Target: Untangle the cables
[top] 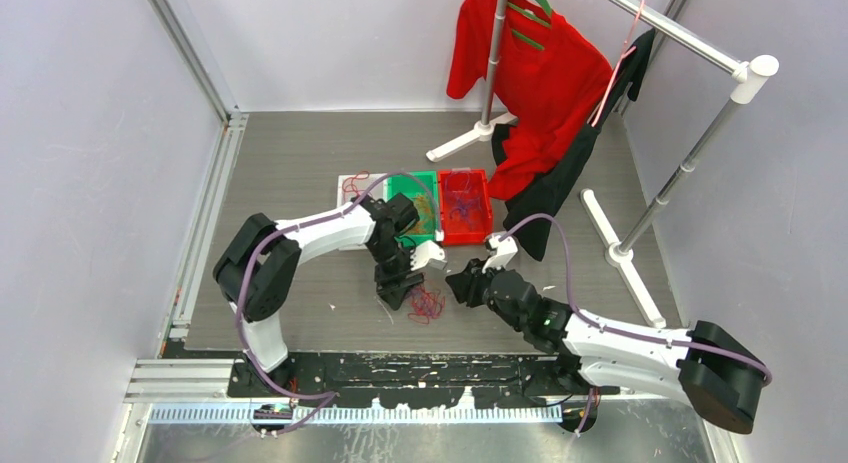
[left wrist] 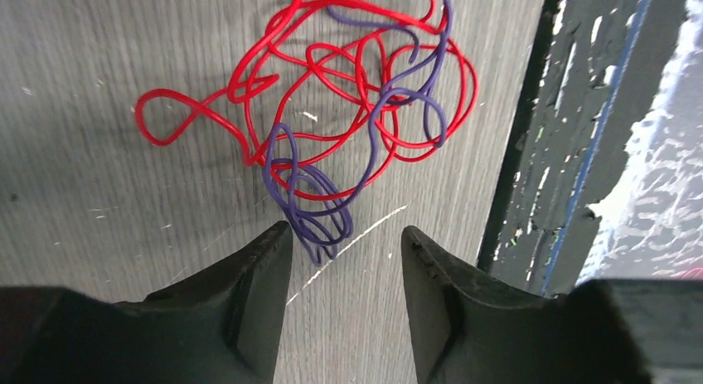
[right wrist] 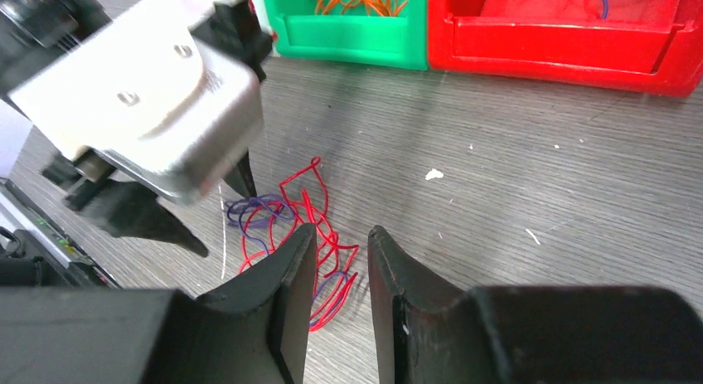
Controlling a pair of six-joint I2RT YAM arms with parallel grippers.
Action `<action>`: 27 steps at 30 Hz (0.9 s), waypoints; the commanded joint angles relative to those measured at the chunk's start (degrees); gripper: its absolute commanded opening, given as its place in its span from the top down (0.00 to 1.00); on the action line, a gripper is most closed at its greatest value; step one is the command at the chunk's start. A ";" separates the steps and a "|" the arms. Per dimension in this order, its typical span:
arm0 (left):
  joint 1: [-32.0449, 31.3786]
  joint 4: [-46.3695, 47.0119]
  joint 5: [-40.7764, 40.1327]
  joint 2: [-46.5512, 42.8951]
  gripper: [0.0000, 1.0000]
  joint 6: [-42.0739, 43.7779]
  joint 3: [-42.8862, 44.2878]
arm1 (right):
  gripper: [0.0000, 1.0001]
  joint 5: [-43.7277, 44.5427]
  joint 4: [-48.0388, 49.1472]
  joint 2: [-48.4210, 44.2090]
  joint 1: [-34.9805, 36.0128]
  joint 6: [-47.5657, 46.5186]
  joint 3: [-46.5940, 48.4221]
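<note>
A small tangle of thin red and purple wire cables [left wrist: 356, 94] lies on the grey worktop [left wrist: 83, 193] near the arms, with the left pincer [left wrist: 344, 235] and right pincer [right wrist: 340, 235] parted and empty beside it; it looks light, springy and snag-prone, best taken by its outlying purple loop [left wrist: 319, 222].

A robotics lab cell: white panel walls [top: 90, 183] framed in aluminium rails [top: 193, 53] enclose a grey wood-grain bench [top: 300, 163], with the left arm [top: 320, 228] and right arm [top: 620, 343] bolted along its 6 o'clock edge. A metal garment rack [top: 690, 156] holding a red shirt [top: 550, 83] stands at 1 o'clock. A green bin [top: 430, 178] and a red bin [top: 487, 208] sit at centre.
</note>
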 commanded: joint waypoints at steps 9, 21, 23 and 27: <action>-0.20 3.06 -2.85 -4.77 1.00 2.24 -0.22 | 0.55 -4.11 5.04 3.44 0.23 1.15 1.56; -0.21 -11.22 1.91 -15.94 1.00 3.15 3.96 | 0.42 -8.65 12.04 17.22 0.24 -2.94 6.55; -0.17 -11.70 1.90 -16.88 1.00 3.23 3.80 | 0.43 -8.76 13.06 19.57 0.23 -3.56 7.26; -0.21 -13.90 1.85 -17.98 1.00 2.77 5.57 | 0.46 -9.14 14.94 22.84 0.21 -3.48 8.52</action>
